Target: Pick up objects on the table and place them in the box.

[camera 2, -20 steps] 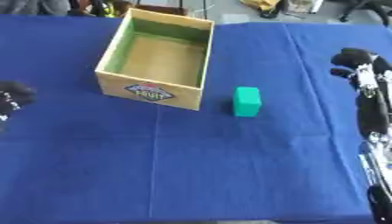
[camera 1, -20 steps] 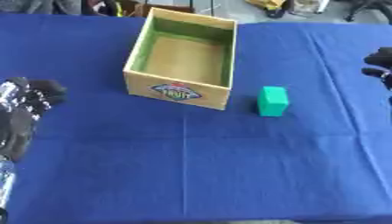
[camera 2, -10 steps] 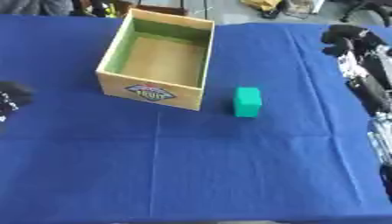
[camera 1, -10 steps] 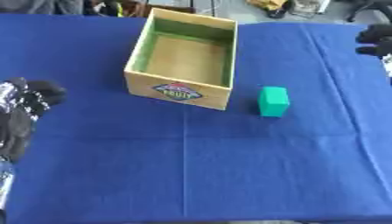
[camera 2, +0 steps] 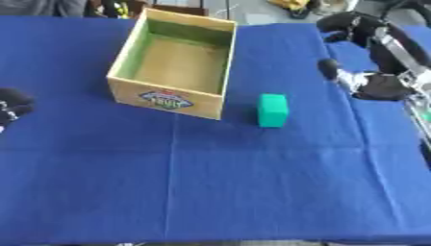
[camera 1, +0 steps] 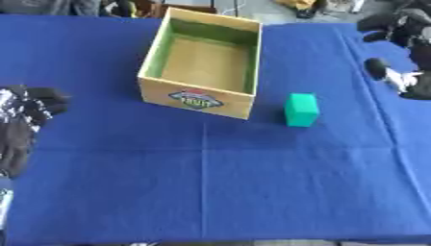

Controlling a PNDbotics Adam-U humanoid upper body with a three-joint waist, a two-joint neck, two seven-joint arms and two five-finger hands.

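The green block (camera 2: 272, 110) was a small plain rectangular piece, lying on the blue tablecloth (camera 2: 252, 182) just beside the right wall of the cardboard box (camera 2: 172, 62), not touching it. The box was open on top, with green inner walls and a colourful label on its front side. The near half of the cloth offered wide room. The right hand (camera 2: 363, 57) hovered above the far right part of the table, fingers curled and holding nothing. The left hand (camera 1: 23, 120) hovered at the left edge, fingers relaxed, grasping nothing.
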